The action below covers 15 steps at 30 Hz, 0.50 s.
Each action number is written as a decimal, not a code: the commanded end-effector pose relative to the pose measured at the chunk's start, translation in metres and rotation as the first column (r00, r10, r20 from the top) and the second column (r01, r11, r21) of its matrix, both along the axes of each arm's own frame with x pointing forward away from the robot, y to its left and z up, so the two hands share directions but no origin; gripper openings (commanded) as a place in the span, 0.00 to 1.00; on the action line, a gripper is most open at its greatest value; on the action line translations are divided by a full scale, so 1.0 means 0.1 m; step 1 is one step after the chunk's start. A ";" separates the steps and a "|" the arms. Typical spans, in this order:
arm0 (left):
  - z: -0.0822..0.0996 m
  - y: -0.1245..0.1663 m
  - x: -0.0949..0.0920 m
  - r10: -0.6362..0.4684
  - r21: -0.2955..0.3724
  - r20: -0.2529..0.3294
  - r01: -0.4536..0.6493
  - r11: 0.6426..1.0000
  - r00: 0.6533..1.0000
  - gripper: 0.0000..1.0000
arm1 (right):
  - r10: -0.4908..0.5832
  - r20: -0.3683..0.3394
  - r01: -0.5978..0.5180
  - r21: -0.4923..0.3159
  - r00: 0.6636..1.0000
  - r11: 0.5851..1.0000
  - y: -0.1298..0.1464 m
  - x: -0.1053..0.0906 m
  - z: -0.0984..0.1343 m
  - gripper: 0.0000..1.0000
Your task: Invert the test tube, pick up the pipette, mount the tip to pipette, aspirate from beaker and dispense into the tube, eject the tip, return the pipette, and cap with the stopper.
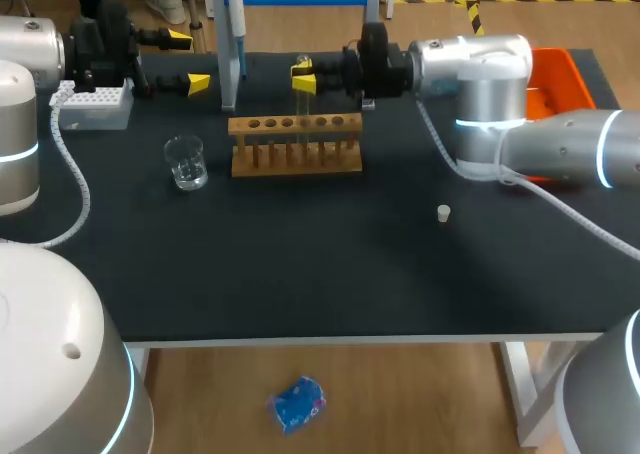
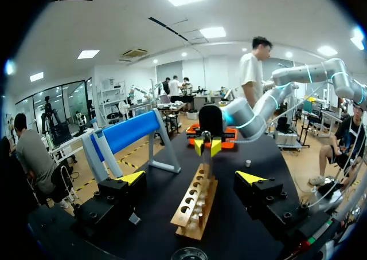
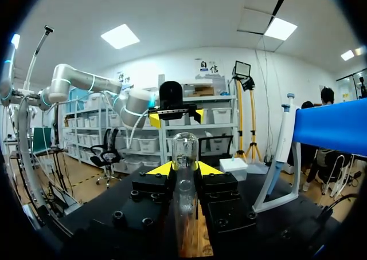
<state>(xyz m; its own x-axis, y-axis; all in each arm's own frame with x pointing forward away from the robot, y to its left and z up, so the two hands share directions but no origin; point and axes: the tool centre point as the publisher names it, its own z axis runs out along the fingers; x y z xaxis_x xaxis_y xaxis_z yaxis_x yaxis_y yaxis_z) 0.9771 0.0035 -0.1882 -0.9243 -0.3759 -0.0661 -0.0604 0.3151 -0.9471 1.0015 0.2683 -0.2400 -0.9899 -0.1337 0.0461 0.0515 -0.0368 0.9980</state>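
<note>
Above the rack [image 1: 295, 144], clamped tube [image 3: 184, 146], beaker [image 1: 186, 162] beside

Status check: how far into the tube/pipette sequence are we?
Step one, under way. Right gripper: jaws shut on the test tube, held over the rack, rounded end up, so the invert looks unfinished. Left gripper is open and empty. Left to do: pipette hangs on its stand, stopper lies on the table; tip, aspirate, dispense, eject, return, cap all pending.
</note>
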 end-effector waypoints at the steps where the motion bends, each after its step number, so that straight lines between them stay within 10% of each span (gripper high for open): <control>1: 0.01 0.01 0.00 -0.003 0.002 -0.003 0.003 1.000 1.000 1.00 | -0.006 0.006 0.006 -0.007 1.000 1.000 -0.02 -0.03 0.08 0.00; 15: 0.01 0.01 0.00 -0.003 0.002 -0.003 0.003 1.000 1.000 1.00 | -0.008 0.020 0.008 0.013 1.000 1.000 -0.02 -0.05 0.33 0.00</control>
<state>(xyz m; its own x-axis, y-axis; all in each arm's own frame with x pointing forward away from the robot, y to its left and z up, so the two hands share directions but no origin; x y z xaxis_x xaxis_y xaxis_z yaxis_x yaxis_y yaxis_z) 0.9771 0.0035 -0.1882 -0.9243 -0.3759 -0.0661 -0.0604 0.3151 -0.9471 0.9997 0.2668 -0.2129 -0.9908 -0.1327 0.0254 0.0335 -0.0591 0.9977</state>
